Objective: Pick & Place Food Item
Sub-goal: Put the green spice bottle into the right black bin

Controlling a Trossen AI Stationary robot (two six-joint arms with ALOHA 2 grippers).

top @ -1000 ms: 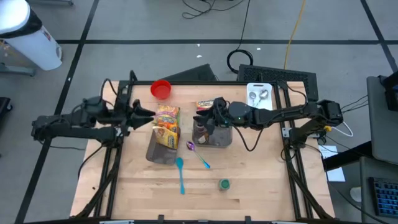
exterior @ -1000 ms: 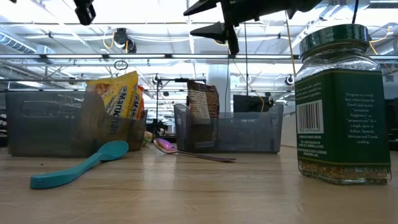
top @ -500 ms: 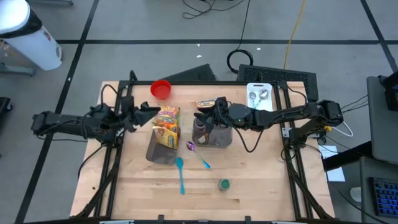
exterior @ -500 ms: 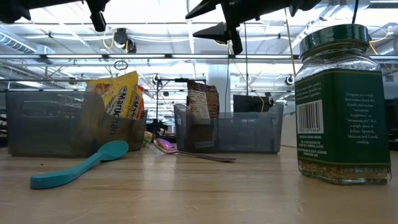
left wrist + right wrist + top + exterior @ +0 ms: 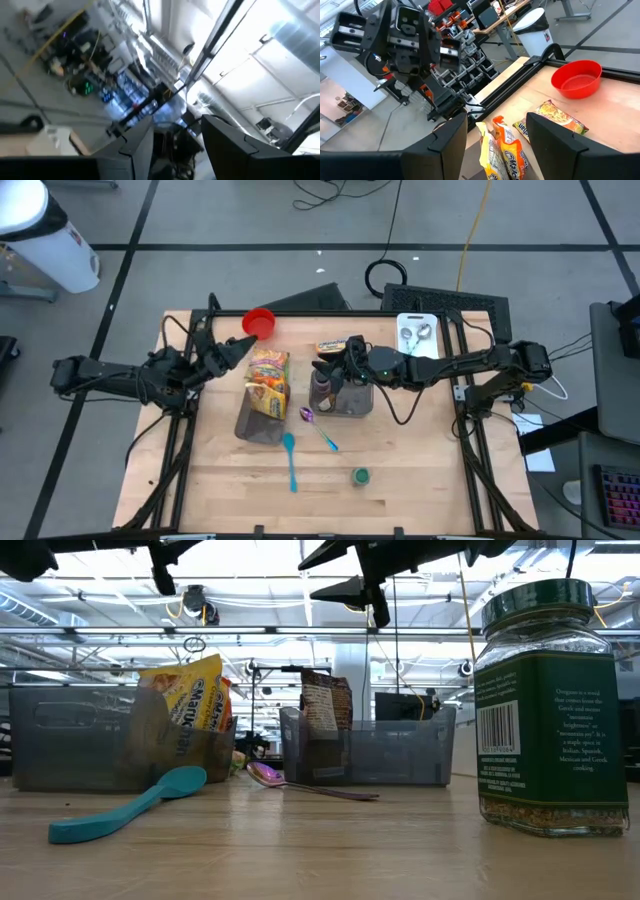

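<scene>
The yellow noodle packet [image 5: 268, 380] is seen standing upright in the left bin [image 5: 262, 423], just below and inboard of the left gripper [image 5: 238, 350], raised with jaws parted and empty, while the right gripper [image 5: 333, 372], likewise open and empty, is shown hovering over the right bin [image 5: 350, 402] in both the high and low views

Both arms are basically all black, chunky jointed segments with loose black cables looping off them. The left arm [image 5: 110, 375] is matte and boxy at the joints. The right arm [image 5: 450, 365] has a tiny green light glowing near the wrist. Fingers [image 5: 451, 145] are flat dark wedges, kinda angular, plain plastic look.
</scene>
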